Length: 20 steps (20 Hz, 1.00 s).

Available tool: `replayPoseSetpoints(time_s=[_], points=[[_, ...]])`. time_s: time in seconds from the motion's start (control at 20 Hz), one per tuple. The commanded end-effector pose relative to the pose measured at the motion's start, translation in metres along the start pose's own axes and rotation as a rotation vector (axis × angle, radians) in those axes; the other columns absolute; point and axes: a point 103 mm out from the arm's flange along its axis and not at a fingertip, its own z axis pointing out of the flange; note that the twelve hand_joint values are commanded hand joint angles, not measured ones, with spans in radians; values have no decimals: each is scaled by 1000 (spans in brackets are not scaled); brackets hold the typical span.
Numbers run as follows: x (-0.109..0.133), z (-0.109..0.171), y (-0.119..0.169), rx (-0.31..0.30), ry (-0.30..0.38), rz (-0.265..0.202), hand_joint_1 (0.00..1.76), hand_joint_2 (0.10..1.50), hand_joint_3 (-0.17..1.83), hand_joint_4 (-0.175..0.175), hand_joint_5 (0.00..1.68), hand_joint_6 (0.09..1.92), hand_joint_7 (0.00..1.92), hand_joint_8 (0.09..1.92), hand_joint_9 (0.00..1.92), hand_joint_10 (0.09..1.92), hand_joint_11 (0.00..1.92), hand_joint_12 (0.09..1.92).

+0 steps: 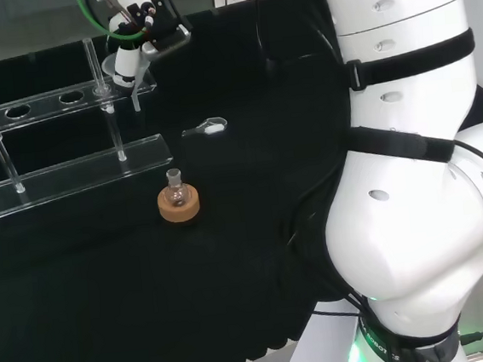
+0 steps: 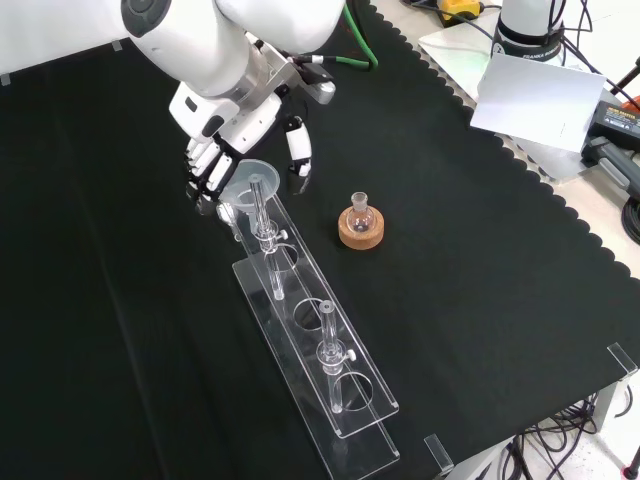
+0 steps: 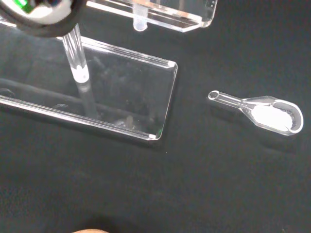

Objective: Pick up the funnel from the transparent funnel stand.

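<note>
Translucent whitish plastic funnel (image 2: 252, 180) sits in end hole of transparent acrylic funnel stand (image 2: 345, 400), stem hanging down through top shelf. Black and white robot hand (image 2: 215, 165) right at funnel's cone, fingers (image 2: 205, 170) on one side, thumb (image 2: 298, 145) on other, partly curled; contact with funnel: cannot tell. Small round-bottomed glass flask (image 2: 361, 210) upright on cork ring (image 2: 360, 231), apart from stand. Clear glass scoop holding white powder (image 3: 265, 112) lies on black cloth (image 2: 480, 260).
</note>
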Motion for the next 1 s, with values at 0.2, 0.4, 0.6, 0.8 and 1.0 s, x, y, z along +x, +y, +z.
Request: replayPoseSetpoints(time_s=[0.2, 0.4, 0.6, 0.8, 1.0], points=[[-2, -2, -1, -64, -41, 15, 774, 593, 547, 36, 324, 87, 170, 677, 405, 727, 342, 1440], [-2, -3, -3, -114, -82, 27, 795, 622, 559, 21, 427, 87, 347, 655, 581, 624, 425, 1382], [-2, -7, -6, -169, -110, 44, 829, 651, 568, 10, 520, 87, 481, 652, 720, 568, 506, 1333], [-5, -18, -16, -184, -111, 48, 845, 676, 576, 6, 588, 87, 539, 648, 777, 541, 548, 1306], [-4, -34, -32, -173, -130, 58, 844, 689, 582, 5, 615, 89, 552, 647, 789, 535, 557, 1300]])
